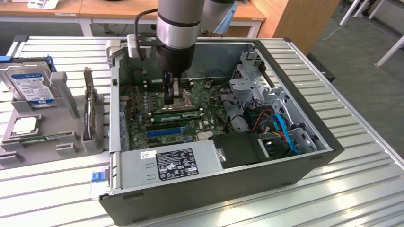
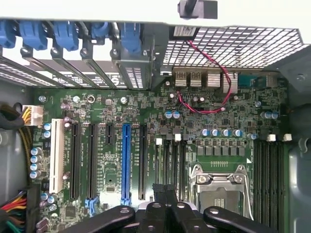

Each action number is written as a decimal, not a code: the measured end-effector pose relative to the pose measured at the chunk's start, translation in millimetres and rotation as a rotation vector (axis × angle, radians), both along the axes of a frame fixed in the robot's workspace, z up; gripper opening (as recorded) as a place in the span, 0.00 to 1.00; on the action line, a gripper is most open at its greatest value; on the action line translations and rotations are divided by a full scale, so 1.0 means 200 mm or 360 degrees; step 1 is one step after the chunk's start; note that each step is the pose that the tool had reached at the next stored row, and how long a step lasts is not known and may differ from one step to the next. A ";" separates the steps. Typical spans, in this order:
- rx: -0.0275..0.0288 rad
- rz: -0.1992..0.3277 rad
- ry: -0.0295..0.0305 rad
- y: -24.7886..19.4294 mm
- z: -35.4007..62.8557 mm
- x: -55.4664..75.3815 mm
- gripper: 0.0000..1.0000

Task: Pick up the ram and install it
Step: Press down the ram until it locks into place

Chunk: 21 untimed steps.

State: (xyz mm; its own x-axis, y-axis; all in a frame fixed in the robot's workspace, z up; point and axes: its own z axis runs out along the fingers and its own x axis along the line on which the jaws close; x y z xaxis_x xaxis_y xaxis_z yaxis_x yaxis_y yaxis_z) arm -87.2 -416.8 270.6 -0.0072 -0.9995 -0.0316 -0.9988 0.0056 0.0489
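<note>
Slatted metal surface carrying an open PC case, side panel off. Arm reaches down into case; tool clenched, hanging just above motherboard, beside the empty CPU socket. Nothing visibly gripped betw. fingers. Ram: green stick seated in a slot just next to CPU socket, on power-supply side. Grey fixture w/ hard drive stands outside case.
</note>
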 end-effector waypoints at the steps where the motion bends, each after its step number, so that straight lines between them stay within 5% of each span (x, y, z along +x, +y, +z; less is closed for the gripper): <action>1: 0.00001 0.0000 0.00000 0.000 0.009 0.00 0.10; 21: 0.00002 0.0000 -0.00001 0.000 0.174 0.00 0.10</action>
State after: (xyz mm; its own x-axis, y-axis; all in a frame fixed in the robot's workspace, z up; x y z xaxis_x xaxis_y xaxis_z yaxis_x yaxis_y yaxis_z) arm -87.2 -416.8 305.3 -0.0072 -0.9995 -0.0318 -0.9988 0.0056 0.0488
